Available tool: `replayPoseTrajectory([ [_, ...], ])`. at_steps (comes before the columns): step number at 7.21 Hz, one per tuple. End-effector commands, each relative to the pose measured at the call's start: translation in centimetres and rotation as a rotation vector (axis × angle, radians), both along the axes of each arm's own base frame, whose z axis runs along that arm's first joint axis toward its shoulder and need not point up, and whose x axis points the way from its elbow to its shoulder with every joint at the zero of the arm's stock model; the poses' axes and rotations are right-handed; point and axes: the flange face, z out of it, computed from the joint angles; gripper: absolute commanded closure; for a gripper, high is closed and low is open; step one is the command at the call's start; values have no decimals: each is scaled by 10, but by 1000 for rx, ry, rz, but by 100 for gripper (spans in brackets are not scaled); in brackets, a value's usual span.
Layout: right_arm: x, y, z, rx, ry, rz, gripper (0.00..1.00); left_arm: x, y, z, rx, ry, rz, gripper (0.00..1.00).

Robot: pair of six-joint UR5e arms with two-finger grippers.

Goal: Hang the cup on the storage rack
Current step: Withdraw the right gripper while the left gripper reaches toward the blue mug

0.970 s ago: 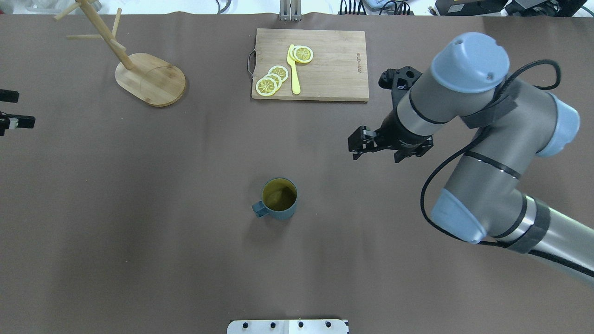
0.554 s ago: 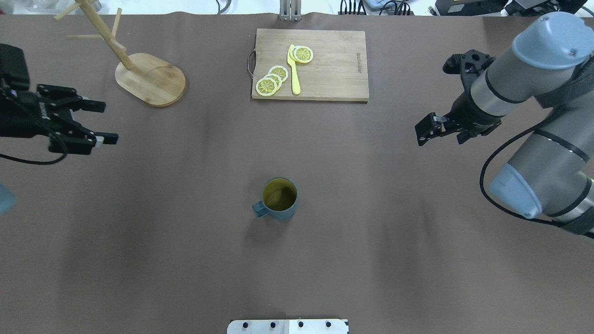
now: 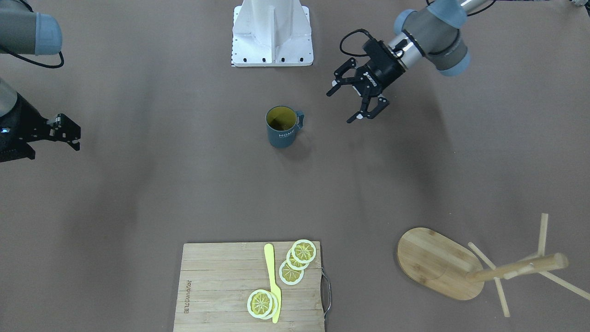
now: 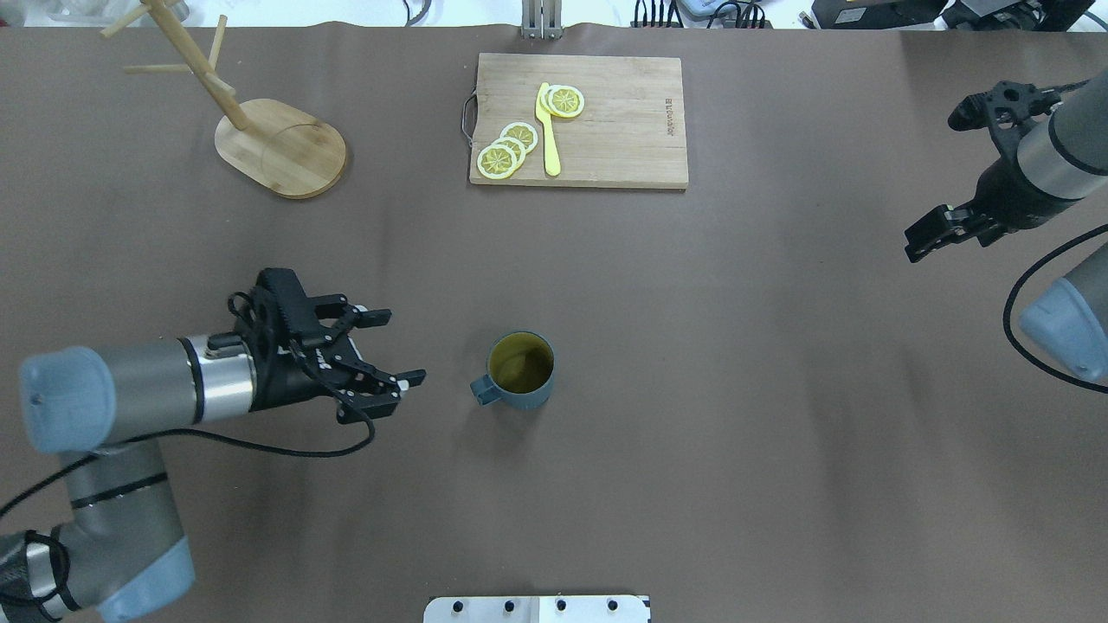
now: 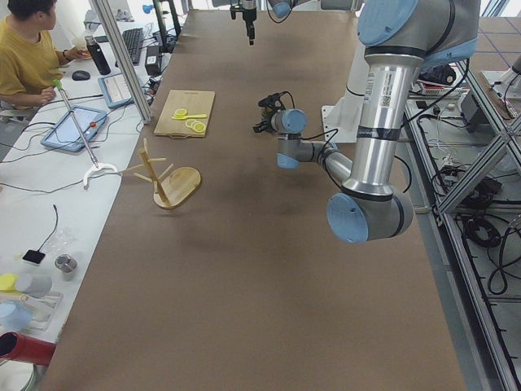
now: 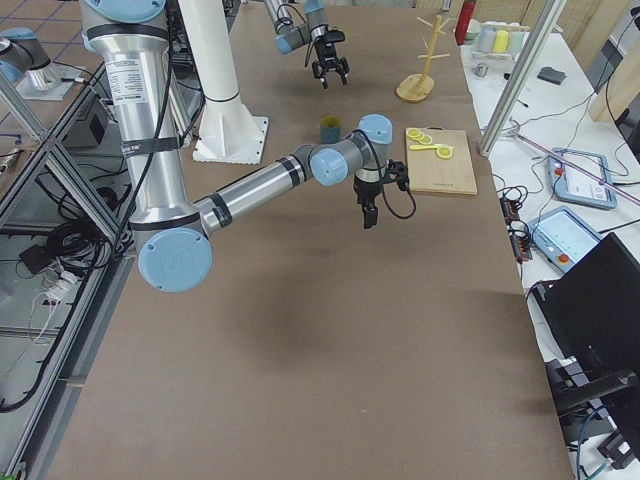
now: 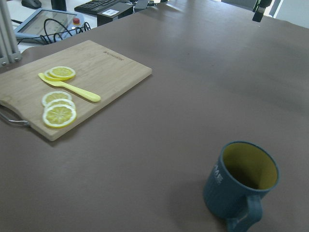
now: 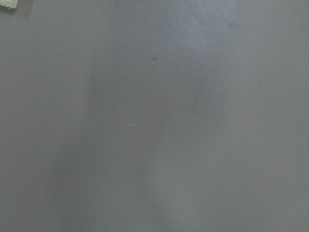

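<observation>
The dark teal cup point(image 4: 520, 373) stands upright on the brown table, handle toward the robot's left, and "HOME" shows on its side in the front-facing view point(image 3: 282, 127). It also shows in the left wrist view point(image 7: 240, 186). The bamboo storage rack point(image 4: 281, 148) stands at the far left, with nothing on its pegs point(image 3: 438, 263). My left gripper point(image 4: 401, 348) is open and empty. It is a short way left of the cup, level with the handle and apart from it point(image 3: 343, 107). My right gripper point(image 4: 911, 244) is open and empty well to the right of the cup.
A wooden cutting board point(image 4: 623, 138) with lemon slices point(image 4: 508, 149) and a yellow knife point(image 4: 549, 130) lies at the far middle. The robot's white base plate point(image 4: 537, 608) is at the near edge. A seated operator point(image 5: 24, 61) is beside the table's far side.
My left arm has swept in from the left edge to just left of the cup, gripper open. My right arm has pulled back from the table's middle to the right.
</observation>
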Motion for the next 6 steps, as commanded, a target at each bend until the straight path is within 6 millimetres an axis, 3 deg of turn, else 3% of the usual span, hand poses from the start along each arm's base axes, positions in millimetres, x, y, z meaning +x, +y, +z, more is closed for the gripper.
replayPoseTrajectory([
  [1, 21, -4, 27, 0, 25, -13, 0, 59, 18, -12, -2, 3, -37, 8],
  [3, 27, -4, 36, -4, 31, -15, 0, 73, 13, -6, -5, -17, -39, 11],
  [6, 29, -1, 41, -16, 27, -18, 0, 80, 14, -4, -8, -22, -34, 19],
])
